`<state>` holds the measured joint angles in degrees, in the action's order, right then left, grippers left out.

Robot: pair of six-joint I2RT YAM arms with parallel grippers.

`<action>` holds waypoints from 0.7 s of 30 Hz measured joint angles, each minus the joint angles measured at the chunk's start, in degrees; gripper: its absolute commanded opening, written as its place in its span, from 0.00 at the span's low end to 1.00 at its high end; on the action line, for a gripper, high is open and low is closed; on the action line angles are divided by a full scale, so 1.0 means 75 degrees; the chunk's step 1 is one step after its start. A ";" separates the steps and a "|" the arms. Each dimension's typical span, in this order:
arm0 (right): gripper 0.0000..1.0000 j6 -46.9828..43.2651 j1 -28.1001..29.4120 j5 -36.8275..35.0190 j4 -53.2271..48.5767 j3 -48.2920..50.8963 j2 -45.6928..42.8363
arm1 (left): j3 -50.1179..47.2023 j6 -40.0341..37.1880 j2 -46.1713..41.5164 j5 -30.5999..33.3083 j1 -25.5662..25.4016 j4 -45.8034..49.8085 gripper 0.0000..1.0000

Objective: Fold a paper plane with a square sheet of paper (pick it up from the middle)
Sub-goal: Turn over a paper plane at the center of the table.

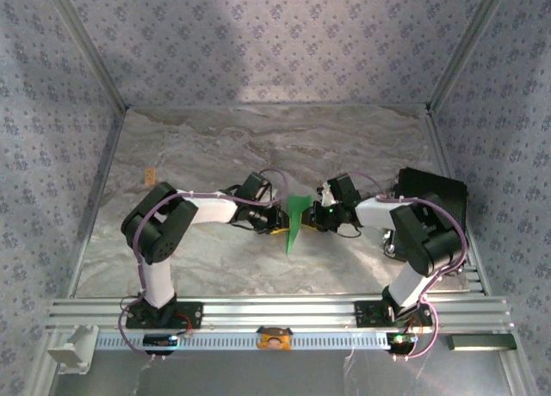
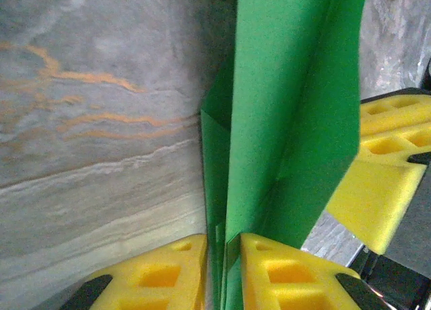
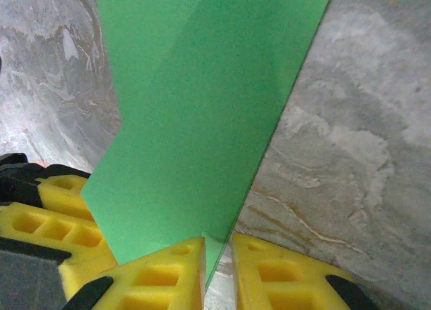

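The square sheet of paper (image 1: 295, 222) is bright green and folded into a narrow pointed shape, like a paper plane. It stands on edge over the middle of the marble table, its point toward the near edge. My left gripper (image 1: 280, 224) is part open around its layered folds (image 2: 289, 108), the yellow fingers (image 2: 161, 276) on both sides. My right gripper (image 1: 316, 215) faces it from the other side. Its jaws (image 3: 217, 249) stand narrow around the paper's lower edge (image 3: 195, 121); the paper lies against one finger. The two grippers' fingers nearly touch each other (image 2: 387, 155).
A black box (image 1: 435, 194) sits at the right behind my right arm. A small tan piece (image 1: 151, 174) lies far left on the table. Patterned walls close in three sides, and an aluminium rail (image 1: 275, 310) runs along the near edge.
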<state>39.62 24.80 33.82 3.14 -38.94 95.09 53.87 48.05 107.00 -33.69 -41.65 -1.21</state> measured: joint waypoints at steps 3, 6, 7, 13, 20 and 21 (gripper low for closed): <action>0.18 0.0000 0.0000 0.0050 0.0017 0.0000 0.0029 | 0.0000 0.0003 0.0020 -0.0067 0.0000 -0.0061 0.20; 0.18 0.0003 0.0000 0.0122 0.0044 0.0000 0.0052 | 0.0000 0.0003 0.0047 -0.0140 0.0000 -0.0108 0.21; 0.17 0.0006 0.0000 0.0140 0.0058 0.0000 0.0067 | 0.0000 0.0006 0.0050 -0.0163 0.0003 -0.0117 0.21; 0.17 0.0064 0.0000 0.0254 0.0216 0.0003 0.0102 | 0.0105 0.0012 0.0189 -0.0350 -0.0064 -0.0219 0.21; 0.17 0.0207 -0.0023 0.0361 0.0437 0.0087 0.0128 | 0.0187 0.0082 0.0309 -0.0472 -0.0119 -0.0335 0.17; 0.17 0.0216 -0.0023 0.0373 0.0455 0.0099 0.0131 | 0.0187 0.0090 0.0309 -0.0484 -0.0119 -0.0335 0.15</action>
<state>41.23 24.62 36.62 6.55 -38.20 96.07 55.27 48.73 109.32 -37.32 -42.54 -3.73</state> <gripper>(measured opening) 0.172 0.174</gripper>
